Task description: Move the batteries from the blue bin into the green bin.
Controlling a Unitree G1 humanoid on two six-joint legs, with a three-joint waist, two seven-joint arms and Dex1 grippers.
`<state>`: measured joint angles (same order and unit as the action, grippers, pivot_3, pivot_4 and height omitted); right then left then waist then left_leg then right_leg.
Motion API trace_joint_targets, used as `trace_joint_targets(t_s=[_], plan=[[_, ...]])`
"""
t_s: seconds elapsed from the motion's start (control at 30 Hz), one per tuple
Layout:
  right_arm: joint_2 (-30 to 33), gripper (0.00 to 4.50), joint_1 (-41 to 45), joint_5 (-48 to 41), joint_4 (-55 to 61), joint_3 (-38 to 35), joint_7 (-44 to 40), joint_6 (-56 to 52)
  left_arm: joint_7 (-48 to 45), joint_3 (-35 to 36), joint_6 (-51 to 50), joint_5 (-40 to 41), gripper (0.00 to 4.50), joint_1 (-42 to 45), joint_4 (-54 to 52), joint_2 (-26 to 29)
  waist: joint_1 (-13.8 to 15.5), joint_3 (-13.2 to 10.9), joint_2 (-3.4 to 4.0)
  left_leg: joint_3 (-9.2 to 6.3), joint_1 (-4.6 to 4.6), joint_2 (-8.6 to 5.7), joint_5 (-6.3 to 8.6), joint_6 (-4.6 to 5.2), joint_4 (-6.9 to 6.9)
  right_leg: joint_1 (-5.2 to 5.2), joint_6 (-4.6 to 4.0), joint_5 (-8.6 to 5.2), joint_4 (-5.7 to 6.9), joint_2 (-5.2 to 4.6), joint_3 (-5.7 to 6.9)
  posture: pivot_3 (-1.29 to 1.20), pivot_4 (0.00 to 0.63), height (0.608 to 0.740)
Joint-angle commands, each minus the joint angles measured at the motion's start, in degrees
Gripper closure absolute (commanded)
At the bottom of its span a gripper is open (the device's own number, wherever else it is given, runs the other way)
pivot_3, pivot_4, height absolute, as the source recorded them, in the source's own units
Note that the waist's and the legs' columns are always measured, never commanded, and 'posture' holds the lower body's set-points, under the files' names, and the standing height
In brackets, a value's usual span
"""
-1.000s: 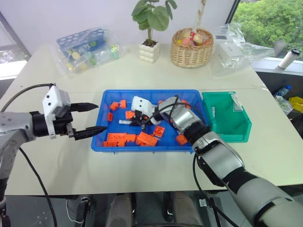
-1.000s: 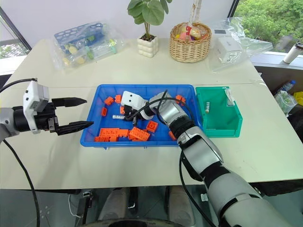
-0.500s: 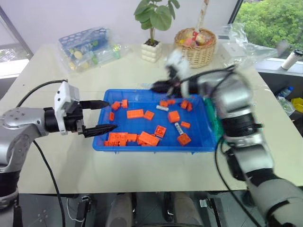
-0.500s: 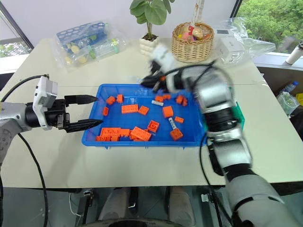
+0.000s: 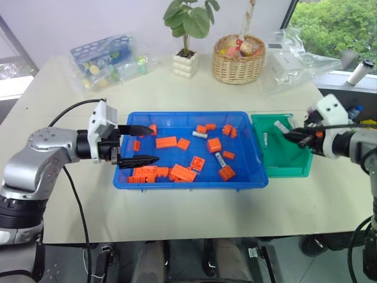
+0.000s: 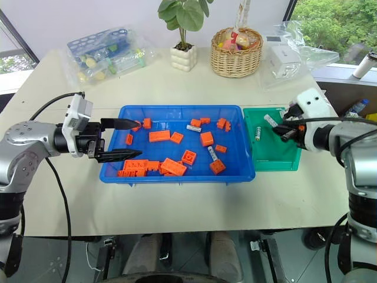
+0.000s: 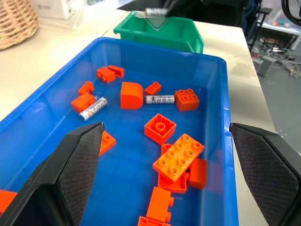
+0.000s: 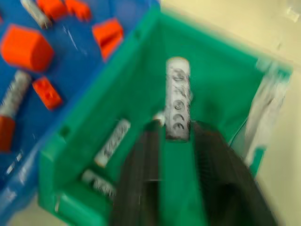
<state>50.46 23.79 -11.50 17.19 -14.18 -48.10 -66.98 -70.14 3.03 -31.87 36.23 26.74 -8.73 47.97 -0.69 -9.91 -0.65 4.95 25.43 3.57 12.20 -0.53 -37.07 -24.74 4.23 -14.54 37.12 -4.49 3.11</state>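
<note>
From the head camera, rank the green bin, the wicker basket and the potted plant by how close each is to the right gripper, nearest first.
1. The green bin: directly beneath the right gripper, which hangs over its far end with a battery at its fingertips.
2. The wicker basket: farther back on the table, toward the robot's right.
3. The potted plant: at the back too, farther left than the basket.

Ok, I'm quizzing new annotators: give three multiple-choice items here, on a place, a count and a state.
1. The right gripper is: A over the basket; B beside the plant; C over the green bin.
2. Batteries lying in the blue bin: A none; B two; C five.
3. The left gripper has its fingers: A apart, empty; B shut on a brick; C shut on a battery.
Key: 1 C, it hangs above the green walls; 2 B, two silver cylinders lie among the orange bricks; 3 A, wide gap, nothing between.
</note>
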Motion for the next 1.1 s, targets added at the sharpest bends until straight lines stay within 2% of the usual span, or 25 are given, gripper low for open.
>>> trace_joint_targets(t_s=[0.03, 0.1, 0.2, 0.33, 0.5, 0.67, 0.83, 1.1], plan=[[0.91, 1.46, 1.21, -0.11, 0.37, -0.27, 2.41, 4.44, -1.00, 0.09, 1.24, -0.49, 0.00, 1.70, -0.32, 0.03, 0.03, 0.00, 0.00, 0.00, 0.00, 0.00, 0.00, 0.00, -0.01, 0.00, 0.00, 0.00, 0.00, 0.00, 0.00, 0.00, 0.150, 0.736], [1.09, 0.53, 3.69, -1.10, -0.33, 0.79, 2.35, 5.86, -1.24, 0.17, 1.12, -0.71, 0.00, 1.93, -0.36, 0.14, 0.00, 0.00, 0.00, -0.02, 0.00, 0.00, 0.00, 0.00, 0.00, 0.01, 0.00, -0.01, 0.00, 0.00, 0.01, 0.00, 0.150, 0.736], [-1.33, 0.53, 11.07, -4.16, -0.72, 3.03, 2.40, 5.01, -1.23, 0.59, 0.83, -0.84, 0.00, 2.07, -0.49, 0.41, -0.34, -0.02, 0.03, -0.01, -0.02, 0.01, 0.00, 0.00, 0.00, 0.00, 0.00, -0.01, 0.01, 0.01, -0.01, 0.00, 0.150, 0.736], [-10.79, 0.53, 19.89, -6.19, -2.25, 11.80, 4.81, 3.37, -0.56, 1.27, 0.69, -0.88, 0.00, 1.24, -1.28, 0.73, -0.37, -0.01, 0.01, -0.06, -0.02, 0.06, 0.00, 0.00, 0.04, -0.03, -0.01, -0.01, 0.03, 0.10, -0.01, 0.00, 0.150, 0.736], [-20.64, 0.53, 22.88, -4.14, -9.50, 21.20, 8.30, 5.59, 0.52, 1.87, 0.43, -0.81, 0.00, 0.47, -2.19, 0.85, 0.34, 0.00, -0.01, -0.10, 0.09, 0.02, -0.01, 0.01, 0.00, -0.01, 0.01, 0.00, 0.05, 0.08, 0.01, 0.00, 0.150, 0.736], [-24.27, 0.53, 25.09, -2.27, -18.92, 25.61, 9.68, 8.47, 1.74, 3.10, -0.18, -0.08, 0.00, -0.59, -3.55, 1.30, 0.78, -0.01, -0.03, -0.05, 0.15, -0.08, -0.01, 0.01, -0.12, 0.01, 0.02, 0.01, 0.02, -0.07, 0.01, 0.00, 0.150, 0.736], [-25.83, 0.53, 28.27, -1.16, -26.95, 25.84, 10.47, 10.09, 2.52, 4.30, -0.64, 0.60, 0.00, -2.22, -5.10, 1.83, 0.46, -0.01, -0.02, -0.06, 0.09, -0.06, -0.01, 0.01, -0.08, 0.01, 0.03, 0.01, 0.05, -0.03, 0.02, 0.00, 0.150, 0.736], [-27.41, 0.53, 30.12, 0.63, -33.69, 29.51, 7.61, 12.07, 3.18, 4.88, -0.99, 0.58, 0.00, -2.83, -5.90, 1.77, -0.15, -0.01, -0.02, -0.07, 0.06, -0.04, -0.01, 0.01, -0.02, 0.01, 0.04, 0.02, 0.08, 0.00, 0.02, 0.00, 0.150, 0.736]])
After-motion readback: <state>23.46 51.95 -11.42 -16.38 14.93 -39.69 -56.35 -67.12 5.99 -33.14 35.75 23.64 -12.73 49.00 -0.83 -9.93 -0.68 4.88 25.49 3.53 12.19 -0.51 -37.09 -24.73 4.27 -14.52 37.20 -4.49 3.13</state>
